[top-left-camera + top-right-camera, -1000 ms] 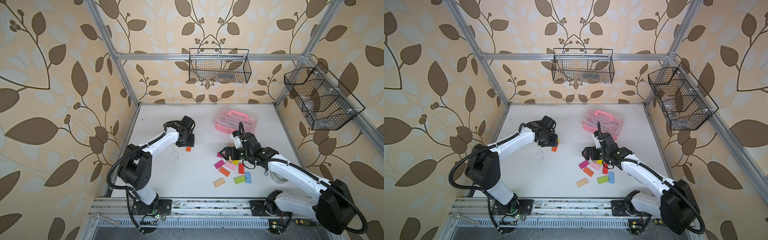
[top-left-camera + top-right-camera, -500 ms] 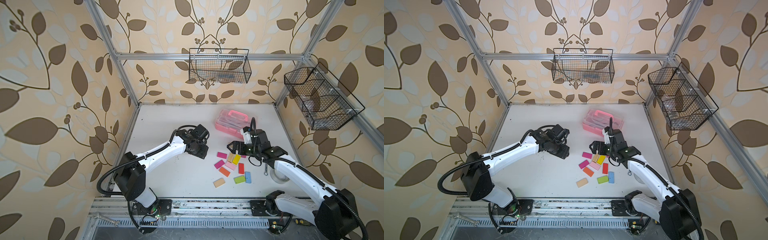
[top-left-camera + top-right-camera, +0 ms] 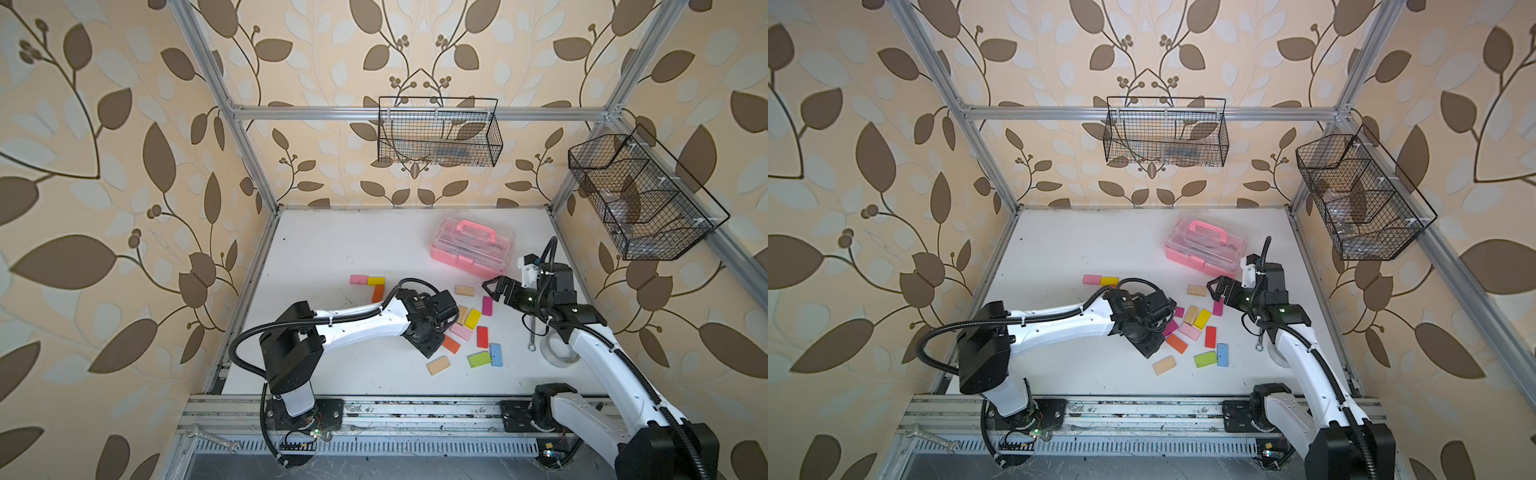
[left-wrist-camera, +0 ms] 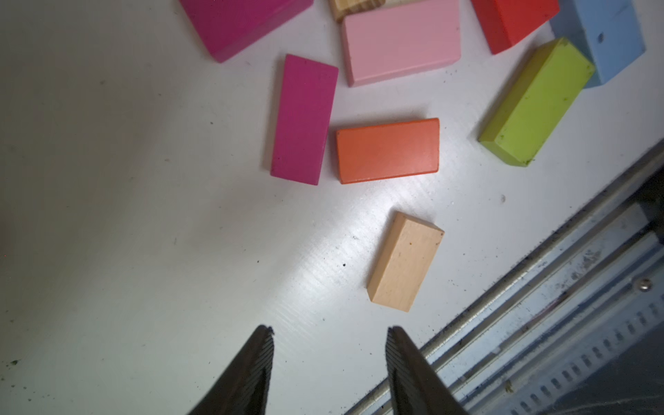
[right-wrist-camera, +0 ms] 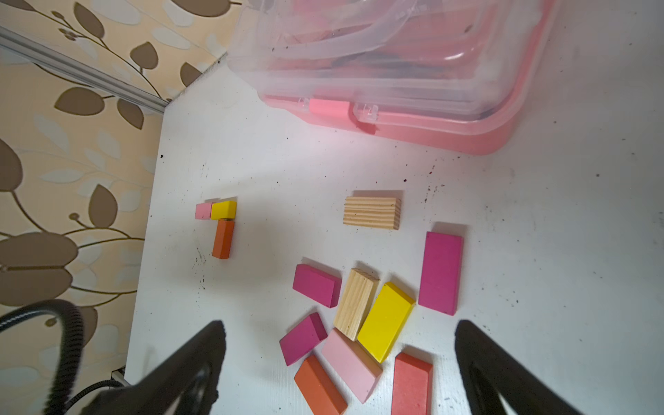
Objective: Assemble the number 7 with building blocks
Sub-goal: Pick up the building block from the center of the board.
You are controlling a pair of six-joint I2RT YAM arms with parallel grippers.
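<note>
Leftmost, started number 7 (image 3: 375, 281): pink-yellow bar, orange stem beneath. Left gripper (image 4: 328, 332) half-spread, empty, low beside loose building blocks (image 3: 473, 319). Right gripper (image 5: 341, 325) spread wide, empty, near pink case (image 3: 471, 247).

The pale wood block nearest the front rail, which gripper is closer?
Left. The left gripper hovers just beside the pale wood block, open and empty; the right gripper is far back by the pink case.

No readable text, labels, brands, numbers or signs.
</note>
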